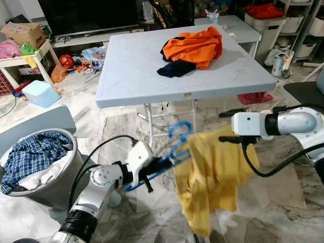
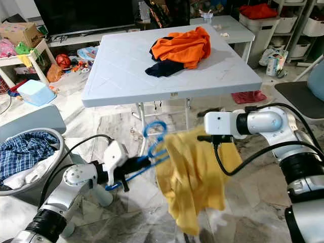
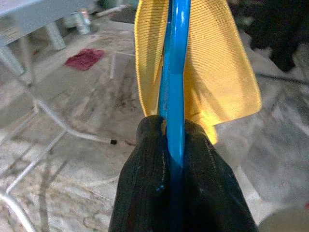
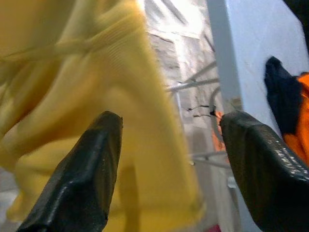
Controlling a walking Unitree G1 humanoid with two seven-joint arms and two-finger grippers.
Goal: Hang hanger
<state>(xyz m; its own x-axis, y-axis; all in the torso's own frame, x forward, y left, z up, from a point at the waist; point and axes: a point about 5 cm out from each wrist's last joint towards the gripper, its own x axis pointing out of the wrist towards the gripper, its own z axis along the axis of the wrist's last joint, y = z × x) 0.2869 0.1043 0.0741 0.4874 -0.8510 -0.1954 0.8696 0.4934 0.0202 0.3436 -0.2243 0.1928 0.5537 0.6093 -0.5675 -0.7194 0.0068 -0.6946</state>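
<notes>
You see a pale counter [image 1: 131, 71] on thin legs. An orange shirt [image 1: 195, 46] lies on its far side, on top of dark blue clothes [image 1: 174, 68]. On the marble floor [image 1: 126, 126] stand a washing basket [image 1: 68, 177] and a light blue box [image 1: 40, 93].

Blue hanger [image 1: 174, 147], yellow shirt [image 1: 212, 177], orange garment [image 1: 195, 46], blue plaid cloth [image 1: 30, 154]
</notes>
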